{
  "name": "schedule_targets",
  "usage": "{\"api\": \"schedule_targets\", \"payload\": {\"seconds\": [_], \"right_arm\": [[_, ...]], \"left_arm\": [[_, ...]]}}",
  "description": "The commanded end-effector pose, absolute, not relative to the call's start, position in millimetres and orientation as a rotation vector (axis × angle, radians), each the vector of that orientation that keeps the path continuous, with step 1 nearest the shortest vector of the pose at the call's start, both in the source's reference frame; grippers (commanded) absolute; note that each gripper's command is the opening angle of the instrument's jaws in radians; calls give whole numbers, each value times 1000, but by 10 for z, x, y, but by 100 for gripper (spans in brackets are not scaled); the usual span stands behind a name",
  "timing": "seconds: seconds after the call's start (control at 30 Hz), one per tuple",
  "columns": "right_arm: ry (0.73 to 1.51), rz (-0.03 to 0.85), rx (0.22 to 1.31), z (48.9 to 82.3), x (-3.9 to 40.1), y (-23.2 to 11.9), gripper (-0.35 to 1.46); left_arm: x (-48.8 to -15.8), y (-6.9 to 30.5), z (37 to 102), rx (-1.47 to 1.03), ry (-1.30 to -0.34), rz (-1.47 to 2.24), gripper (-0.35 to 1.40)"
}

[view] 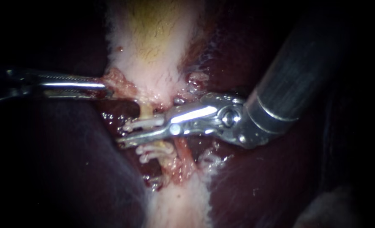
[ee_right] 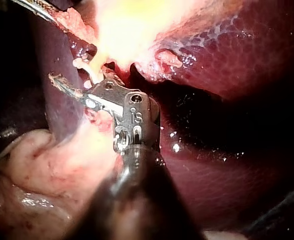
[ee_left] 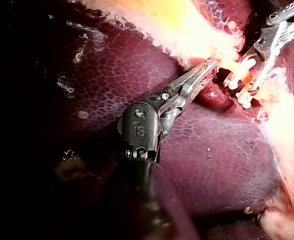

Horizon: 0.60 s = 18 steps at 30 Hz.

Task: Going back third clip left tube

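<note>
Gripping tissue (view: pixel 118 82) beside the tube (view: pixel 145 110), the left instrument (view: pixel 106 90) is seen with jaws clamped. The right instrument (view: pixel 142 130) is parted around a clip (view: pixel 147 122) on the tube, which is judged soft, slippery and best held by adjoining tissue.

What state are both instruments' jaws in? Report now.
Left instrument: shut on the gallbladder, at its edge.
Right instrument: open, a clip on the tube at its jaws.

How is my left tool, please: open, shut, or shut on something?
Shut on tissue: the left tool has its jaws together, pinching it beside the gallbladder; no gap shows.
</note>
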State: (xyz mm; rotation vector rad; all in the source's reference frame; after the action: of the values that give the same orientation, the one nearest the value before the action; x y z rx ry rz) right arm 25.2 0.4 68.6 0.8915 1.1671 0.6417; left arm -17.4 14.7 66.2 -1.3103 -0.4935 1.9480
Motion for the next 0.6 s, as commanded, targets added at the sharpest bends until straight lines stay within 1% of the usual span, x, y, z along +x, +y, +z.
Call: {"api": "schedule_targets", "payload": {"seconds": [0.03, 0.13, 0.27, 0.6], "right_arm": [[1174, 634, 864, 690, 250, 3, 48], [1196, 608, 781, 703, 247, 2, 50], [1213, 566, 726, 711, 236, 4, 50], [1245, 476, 592, 702, 177, -1, 50]], "left_arm": [[-174, 147, 662, -1310, -493, 1948, -35], [-174, 146, 662, -1310, -493, 1948, -35], [-174, 146, 662, -1311, -493, 1948, -35], [-173, 146, 662, -1311, -494, 1948, -35]]}}
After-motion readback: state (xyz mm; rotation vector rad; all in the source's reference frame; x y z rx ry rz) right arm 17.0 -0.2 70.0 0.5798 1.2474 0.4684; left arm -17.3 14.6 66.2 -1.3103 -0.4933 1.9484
